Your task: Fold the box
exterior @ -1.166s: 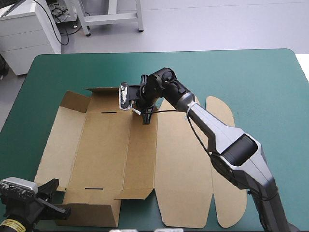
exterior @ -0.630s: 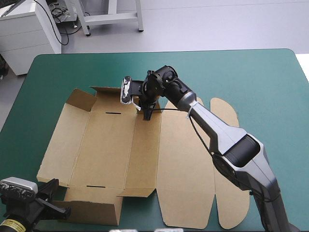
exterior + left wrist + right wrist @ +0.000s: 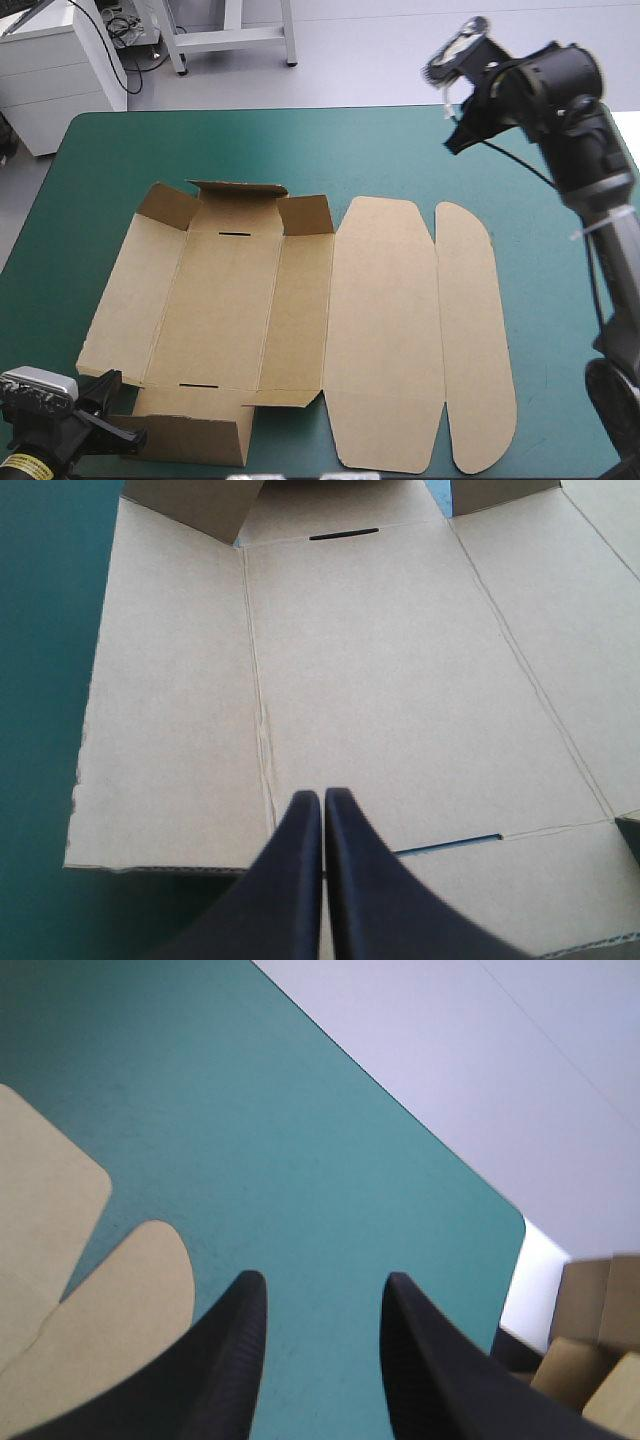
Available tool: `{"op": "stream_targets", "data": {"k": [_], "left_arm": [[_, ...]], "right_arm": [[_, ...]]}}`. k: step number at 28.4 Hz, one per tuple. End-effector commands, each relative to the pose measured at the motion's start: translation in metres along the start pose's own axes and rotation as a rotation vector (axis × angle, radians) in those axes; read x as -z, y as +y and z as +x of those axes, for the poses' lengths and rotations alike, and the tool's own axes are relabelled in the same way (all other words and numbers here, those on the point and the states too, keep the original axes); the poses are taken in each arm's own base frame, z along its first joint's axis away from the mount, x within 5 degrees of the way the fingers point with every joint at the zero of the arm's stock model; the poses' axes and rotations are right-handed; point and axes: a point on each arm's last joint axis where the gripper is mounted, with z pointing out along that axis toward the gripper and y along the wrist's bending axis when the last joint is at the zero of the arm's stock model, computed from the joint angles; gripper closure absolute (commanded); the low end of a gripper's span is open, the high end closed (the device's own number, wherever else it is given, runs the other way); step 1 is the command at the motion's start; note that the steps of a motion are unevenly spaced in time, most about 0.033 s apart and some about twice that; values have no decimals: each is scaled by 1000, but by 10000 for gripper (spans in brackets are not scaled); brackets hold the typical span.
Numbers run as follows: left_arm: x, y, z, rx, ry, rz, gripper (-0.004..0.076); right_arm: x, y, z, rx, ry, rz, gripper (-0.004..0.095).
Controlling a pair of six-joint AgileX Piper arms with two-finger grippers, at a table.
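The brown box [image 3: 230, 300] lies opened out on the teal-green cover. Its far wall and corner flaps [image 3: 235, 208] stand up, and its near wall [image 3: 190, 438] is raised. Two rounded lid panels [image 3: 385, 330] lie flat to the right. My left gripper [image 3: 112, 418] sits at the box's near left corner. In the left wrist view it [image 3: 322, 798] is shut, pointing over the base panel [image 3: 390, 680] near the front slot [image 3: 450, 842]. My right gripper [image 3: 457, 138] hangs high over the far right of the table. Its fingers [image 3: 320, 1295] stand open with nothing between them, the lid's rounded ends [image 3: 120, 1300] to one side.
Bare teal-green cover [image 3: 450, 160] runs along the far side and right of the box. In the right wrist view, brown board [image 3: 600, 1340] shows beyond the table's corner. A white cabinet [image 3: 60, 70] and a frame stand behind the table.
My right arm has lifted off the box's far wall and swung up to the far right. The box has shifted slightly. My left gripper has not moved.
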Motion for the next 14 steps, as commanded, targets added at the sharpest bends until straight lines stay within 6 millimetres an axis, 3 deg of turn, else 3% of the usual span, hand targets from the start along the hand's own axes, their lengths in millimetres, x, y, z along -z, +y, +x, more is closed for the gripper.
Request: {"op": "stream_targets", "data": {"k": [1, 3, 10, 14], "left_arm": [[3, -1, -13, 7, -78, 8, 731], [3, -1, -13, 6, -78, 7, 731], [3, -1, -13, 5, -78, 5, 731], [3, -1, -13, 5, -78, 5, 731]], "right_arm": [[36, -34, 40, -205, 8, 38, 591], [44, -42, 75, -357, 30, -39, 674], [70, -29, 149, -523, 152, -23, 930], [81, -8, 177, -574, 195, -9, 927]]}}
